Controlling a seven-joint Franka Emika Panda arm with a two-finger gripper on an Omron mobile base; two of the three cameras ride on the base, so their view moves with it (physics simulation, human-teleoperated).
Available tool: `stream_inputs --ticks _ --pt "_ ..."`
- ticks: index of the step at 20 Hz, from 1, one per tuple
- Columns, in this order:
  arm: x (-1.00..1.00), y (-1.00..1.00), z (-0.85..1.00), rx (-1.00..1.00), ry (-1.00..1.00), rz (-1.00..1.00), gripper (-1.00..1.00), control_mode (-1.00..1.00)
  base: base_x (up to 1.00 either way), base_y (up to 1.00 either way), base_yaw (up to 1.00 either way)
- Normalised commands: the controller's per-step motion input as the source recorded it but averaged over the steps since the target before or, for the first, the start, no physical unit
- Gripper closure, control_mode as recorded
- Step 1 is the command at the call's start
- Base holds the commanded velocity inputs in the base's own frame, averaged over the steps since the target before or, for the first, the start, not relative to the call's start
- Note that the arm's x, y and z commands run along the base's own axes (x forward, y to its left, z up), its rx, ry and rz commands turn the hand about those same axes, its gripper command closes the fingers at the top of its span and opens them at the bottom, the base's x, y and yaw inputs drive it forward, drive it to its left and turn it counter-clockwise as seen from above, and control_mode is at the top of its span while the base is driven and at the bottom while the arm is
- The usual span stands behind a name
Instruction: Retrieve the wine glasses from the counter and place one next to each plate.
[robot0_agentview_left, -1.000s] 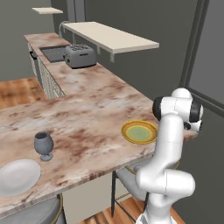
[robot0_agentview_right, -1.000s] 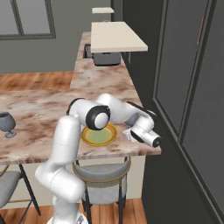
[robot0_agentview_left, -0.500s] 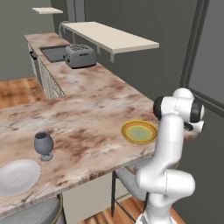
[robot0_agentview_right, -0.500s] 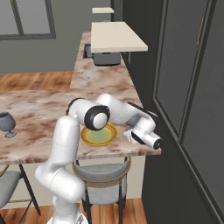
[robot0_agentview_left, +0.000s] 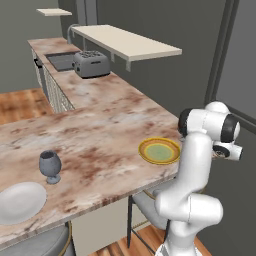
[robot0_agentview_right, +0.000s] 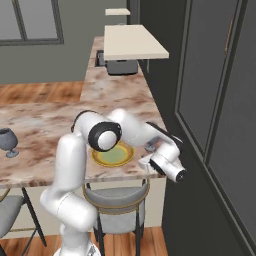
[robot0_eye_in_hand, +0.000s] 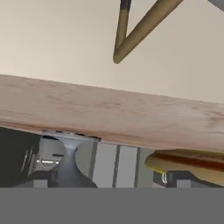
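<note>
The near glass (robot0_eye_in_hand: 66, 162) stands on the tabletop (robot0_eye_in_hand: 109, 118) just beside the yellow plate (robot0_eye_in_hand: 188, 162). The far glass (robot0_agentview_left: 50, 166) sits next to the white plate (robot0_agentview_left: 20, 202). The tool (robot0_eye_in_hand: 109, 180) looks apart, with 1 tip on either side of the near glass and nothing clamped. The danger is the retreat: a sideways or tilted pull could clip the bowl and tip the short-stemmed glass onto the plate.

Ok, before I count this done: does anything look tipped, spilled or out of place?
Nothing spilled or tipped. One goblet stands upright beside the white plate. The other goblet, by the yellow plate, has its foot set in from the counter edge, which looks secure.
</note>
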Motion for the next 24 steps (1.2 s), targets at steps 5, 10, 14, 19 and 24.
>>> stream_inputs --ticks 5,10,14,19,24 --pt "-0.79 0.16 0.66 0.0 -0.13 0.0 -1.0 -1.0 0.0 0.0 0.0" --pt "-0.61 0.53 0.82 0.0 -0.11 0.0 -1.0 -1.0 0.0 0.0 0.0" --pt "-0.27 0.7 0.85 -0.03 -0.04 0.01 -1.0 -1.0 0.0 0.0 0.0" --pt "-0.26 0.56 1.0 -0.08 -0.14 0.02 -1.0 -1.0 0.0 0.0 0.0" --pt "-0.46 0.5 1.0 -0.05 -0.12 0.06 -1.0 -1.0 0.0 0.0 0.0"
